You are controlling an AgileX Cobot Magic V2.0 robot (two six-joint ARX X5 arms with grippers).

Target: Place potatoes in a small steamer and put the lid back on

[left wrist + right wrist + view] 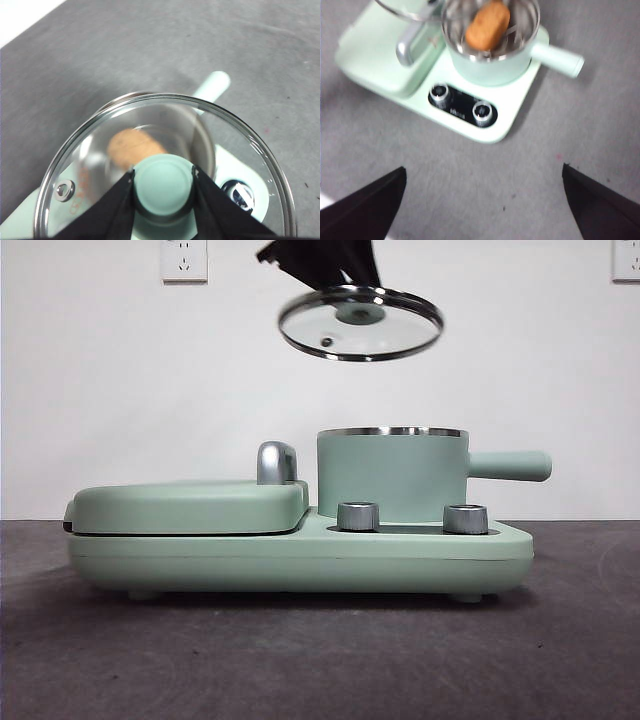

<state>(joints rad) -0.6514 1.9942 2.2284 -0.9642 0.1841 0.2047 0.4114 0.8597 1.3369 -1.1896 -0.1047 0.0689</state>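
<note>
Left gripper [163, 182] clamps the lid [360, 323] by its knob above the small steamer [392, 475] holding the potato [487, 25]; right gripper [482, 200] open; off-centre lowering would catch the rim.

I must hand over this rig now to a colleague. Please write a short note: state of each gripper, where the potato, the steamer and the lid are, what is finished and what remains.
Left gripper: shut on the knob of the lid, holding it in the air above the small steamer, slightly tilted and off toward the griddle side.
Right gripper: open, empty, held back above the table in front of the appliance.
Potato: lying inside the steamer, on its steel insert.
Done: potato is in the steamer.
Left: bring the lid over the steamer's rim, lower it level until it sits, then release the knob.
</note>
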